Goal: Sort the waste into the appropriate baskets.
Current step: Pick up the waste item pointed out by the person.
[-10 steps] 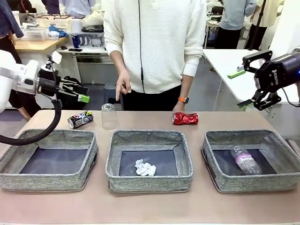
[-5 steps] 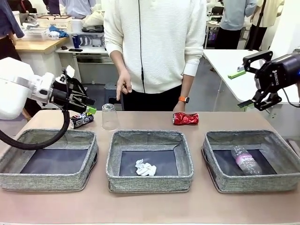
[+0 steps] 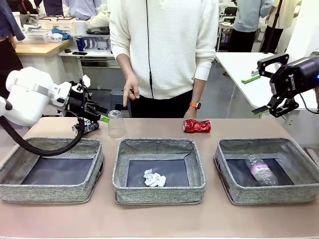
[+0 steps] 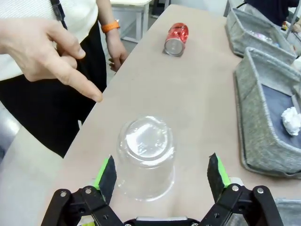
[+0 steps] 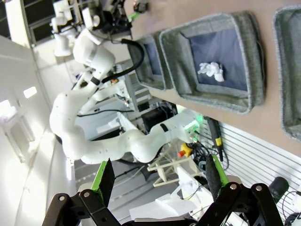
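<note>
Now the left pincer [image 4: 162, 170] is open, the upturned cup [image 4: 146, 155] just ahead between its spread fingers, untouched, and the dark can [image 3: 88, 127] beside it. A hand [image 4: 47, 42] points at the cup. The red can [image 3: 197, 126] lies well right on the surface [image 3: 159, 219]. The right pincer [image 3: 255, 94] hangs open, with the bottle [image 3: 261, 171] in a basket [image 3: 304, 189] well below it.
</note>
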Controlling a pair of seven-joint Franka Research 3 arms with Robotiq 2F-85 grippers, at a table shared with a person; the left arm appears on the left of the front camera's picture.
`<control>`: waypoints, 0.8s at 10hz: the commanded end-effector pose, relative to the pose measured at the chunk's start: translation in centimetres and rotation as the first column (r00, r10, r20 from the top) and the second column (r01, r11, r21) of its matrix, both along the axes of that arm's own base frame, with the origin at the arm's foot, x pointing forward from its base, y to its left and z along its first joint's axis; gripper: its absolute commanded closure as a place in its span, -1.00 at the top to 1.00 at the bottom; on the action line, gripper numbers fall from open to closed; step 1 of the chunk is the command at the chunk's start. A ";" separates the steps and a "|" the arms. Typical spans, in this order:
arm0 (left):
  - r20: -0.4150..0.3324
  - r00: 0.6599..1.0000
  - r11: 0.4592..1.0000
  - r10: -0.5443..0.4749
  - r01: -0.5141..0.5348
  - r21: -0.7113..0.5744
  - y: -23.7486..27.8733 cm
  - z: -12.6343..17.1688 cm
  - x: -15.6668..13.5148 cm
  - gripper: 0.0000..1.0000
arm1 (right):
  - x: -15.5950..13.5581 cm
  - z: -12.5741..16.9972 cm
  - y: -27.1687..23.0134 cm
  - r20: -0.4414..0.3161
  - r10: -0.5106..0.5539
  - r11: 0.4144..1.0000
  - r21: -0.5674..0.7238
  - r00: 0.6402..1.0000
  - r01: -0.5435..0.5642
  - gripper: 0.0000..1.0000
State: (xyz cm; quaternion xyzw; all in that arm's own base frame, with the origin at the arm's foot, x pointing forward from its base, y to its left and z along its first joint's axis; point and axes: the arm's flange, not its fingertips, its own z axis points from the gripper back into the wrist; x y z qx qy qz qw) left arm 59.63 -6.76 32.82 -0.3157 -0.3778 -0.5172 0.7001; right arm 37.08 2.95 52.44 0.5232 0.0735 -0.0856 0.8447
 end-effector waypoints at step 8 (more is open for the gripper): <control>-0.050 0.998 1.000 -0.027 0.027 -0.008 -2.9 -4.3 1.9 1.00 | 0.0 0.1 -0.3 0.022 0.020 1.000 0.001 1.000 -0.020 1.00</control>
